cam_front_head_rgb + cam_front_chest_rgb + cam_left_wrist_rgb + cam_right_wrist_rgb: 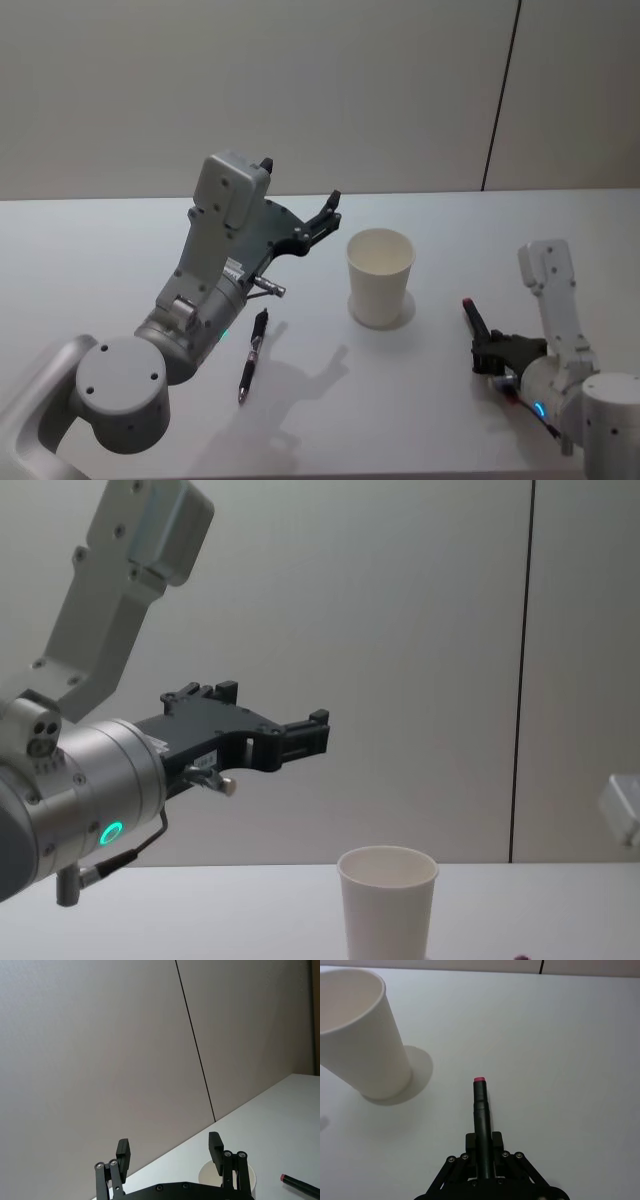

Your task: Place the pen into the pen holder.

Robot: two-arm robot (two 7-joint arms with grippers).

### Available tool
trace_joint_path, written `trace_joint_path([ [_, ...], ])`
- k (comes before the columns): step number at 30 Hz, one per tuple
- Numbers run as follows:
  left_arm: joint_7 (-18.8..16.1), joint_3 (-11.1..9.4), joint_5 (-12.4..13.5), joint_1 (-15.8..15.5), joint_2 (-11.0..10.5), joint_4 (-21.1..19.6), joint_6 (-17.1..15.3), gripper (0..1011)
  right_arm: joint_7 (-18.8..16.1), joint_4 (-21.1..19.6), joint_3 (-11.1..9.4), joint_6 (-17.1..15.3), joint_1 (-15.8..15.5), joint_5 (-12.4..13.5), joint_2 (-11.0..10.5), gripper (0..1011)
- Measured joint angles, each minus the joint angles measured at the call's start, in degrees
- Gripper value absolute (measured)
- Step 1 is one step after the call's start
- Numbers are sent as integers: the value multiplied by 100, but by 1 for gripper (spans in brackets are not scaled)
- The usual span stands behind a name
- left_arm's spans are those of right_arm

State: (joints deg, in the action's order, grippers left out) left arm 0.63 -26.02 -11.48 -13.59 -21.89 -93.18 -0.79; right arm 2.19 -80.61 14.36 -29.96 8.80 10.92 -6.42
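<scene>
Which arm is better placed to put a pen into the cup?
Right: the right gripper holds a pen beside the pen holder; the left gripper hangs open and empty, high up.

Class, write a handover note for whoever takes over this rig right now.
Left pincer: open, empty, raised left of the cup.
Right pincer: shut on a pen, low, right of the cup.
Second pen: lying on the table by the left arm.
Done: one pen grasped.
Left: lift it over the cup and drop it in; no pen is in the cup yet.
</scene>
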Motion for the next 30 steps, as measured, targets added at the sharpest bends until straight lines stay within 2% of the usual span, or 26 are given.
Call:
trace_joint_path([
  [4,0,0,0,0,0,0,0,1003,-16,-76,-4,125,-43,-21,-19,179],
  [12,0,0,0,0,0,0,0,1003,-95,-311,-14,586,-177,-92,-77,179],
  [30,0,0,0,0,0,0,0,1003,-448,-684,7,1955,-371,-409,-179,179],
])
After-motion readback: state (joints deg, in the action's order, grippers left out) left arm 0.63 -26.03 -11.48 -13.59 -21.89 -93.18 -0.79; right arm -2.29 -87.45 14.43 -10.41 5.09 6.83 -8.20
